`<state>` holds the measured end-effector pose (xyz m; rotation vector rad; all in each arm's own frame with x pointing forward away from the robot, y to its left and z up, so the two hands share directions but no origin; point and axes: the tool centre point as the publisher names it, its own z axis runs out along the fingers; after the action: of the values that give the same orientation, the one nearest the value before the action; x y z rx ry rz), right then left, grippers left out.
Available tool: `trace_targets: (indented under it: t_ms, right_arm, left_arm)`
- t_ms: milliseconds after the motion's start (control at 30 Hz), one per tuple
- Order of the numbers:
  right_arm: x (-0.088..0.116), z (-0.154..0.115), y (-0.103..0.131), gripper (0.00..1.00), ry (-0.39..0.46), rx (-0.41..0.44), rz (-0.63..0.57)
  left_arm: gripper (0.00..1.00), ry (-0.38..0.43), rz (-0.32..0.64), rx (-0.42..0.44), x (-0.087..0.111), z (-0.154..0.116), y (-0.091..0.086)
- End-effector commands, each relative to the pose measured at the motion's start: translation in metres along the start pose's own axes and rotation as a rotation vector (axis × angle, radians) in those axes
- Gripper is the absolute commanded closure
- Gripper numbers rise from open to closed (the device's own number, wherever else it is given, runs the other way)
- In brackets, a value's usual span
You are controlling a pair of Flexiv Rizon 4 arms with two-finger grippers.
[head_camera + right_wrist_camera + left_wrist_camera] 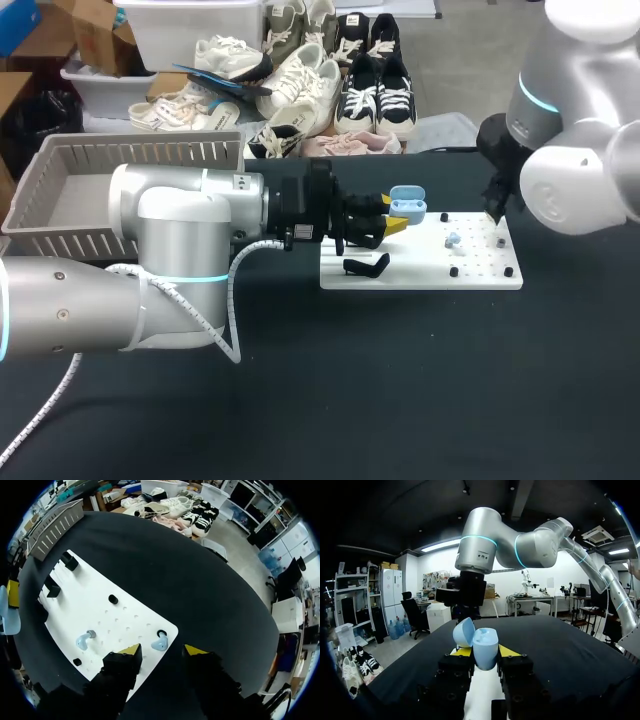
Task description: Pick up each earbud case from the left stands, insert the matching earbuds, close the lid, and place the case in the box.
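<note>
A light blue earbud case (408, 204) with its lid up hangs above the left part of the white pegboard (420, 272). My left gripper (388, 226) is shut on the case (485, 645), one yellow tip on each side, and the lid (464, 632) leans to one side. My right gripper (161, 652) hovers over the board's far right end (493, 215). It is open, and a light blue earbud (160, 642) lies on the board just ahead of the gap between its tips, untouched. A second earbud (85, 640) (452, 240) lies nearer the board's middle.
Black stands (367, 265) and small black pegs (508, 271) stick up from the pegboard. A grey slatted box (70, 155) stands at the table's back left, behind my left arm. Black tabletop spreads in front of the board.
</note>
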<state>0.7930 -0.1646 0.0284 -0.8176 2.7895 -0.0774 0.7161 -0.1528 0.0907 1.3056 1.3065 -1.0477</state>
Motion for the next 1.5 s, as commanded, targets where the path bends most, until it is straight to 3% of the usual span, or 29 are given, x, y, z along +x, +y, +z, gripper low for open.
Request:
trace_targets:
  t_ms: [33,1500]
  right_arm:
    - [-0.0007,0.0004,0.0006,0.51,0.004,0.004,-0.001]
    - [-0.0055,0.0081,0.0045,0.67,0.021,-0.003,0.047]
  left_arm:
    - [1.00,-0.001,0.001,-0.006,0.0002,0.0000,-0.0015]
    - [1.00,-0.001,0.001,-0.006,0.0002,0.0000,-0.0015]
